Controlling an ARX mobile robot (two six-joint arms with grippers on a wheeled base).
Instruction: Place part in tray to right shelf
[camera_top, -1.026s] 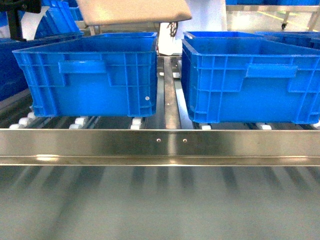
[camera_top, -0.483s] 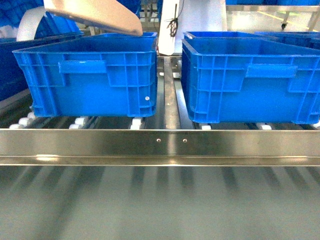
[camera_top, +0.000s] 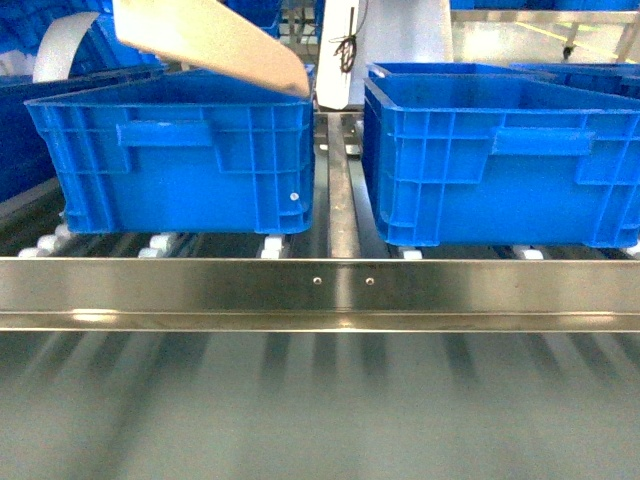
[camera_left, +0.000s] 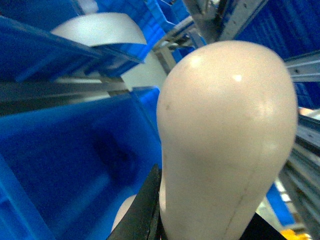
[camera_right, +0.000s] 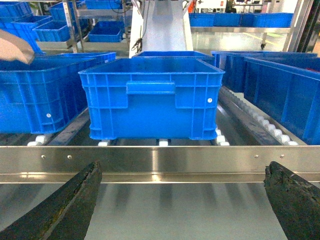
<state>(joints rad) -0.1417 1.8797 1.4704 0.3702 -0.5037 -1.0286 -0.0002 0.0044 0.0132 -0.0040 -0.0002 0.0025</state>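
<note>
The beige part (camera_top: 215, 45) hangs tilted at the top left of the head view, its lower edge dipping over the left blue crate (camera_top: 180, 160). In the left wrist view the part's rounded end (camera_left: 225, 130) fills the middle of the frame, and my left gripper (camera_left: 200, 222) is shut on it, above a blue crate's interior (camera_left: 75, 165). A corner of the part (camera_right: 12, 50) shows at the far left of the right wrist view. My right gripper (camera_right: 182, 200) is open and empty, just before the right shelf's steel front rail (camera_right: 160, 160).
Two blue crates stand on the shelf's white rollers (camera_top: 160, 243), the right one (camera_top: 500, 160) apart from the left by a metal divider (camera_top: 340, 200). The steel rail (camera_top: 340, 290) crosses the head view. More blue crates (camera_right: 280, 90) stand to the right and behind.
The part has tipped from nearly flat to steeply slanted, and its lower edge has dropped to the rim of the left crate. The right gripper has not moved.
</note>
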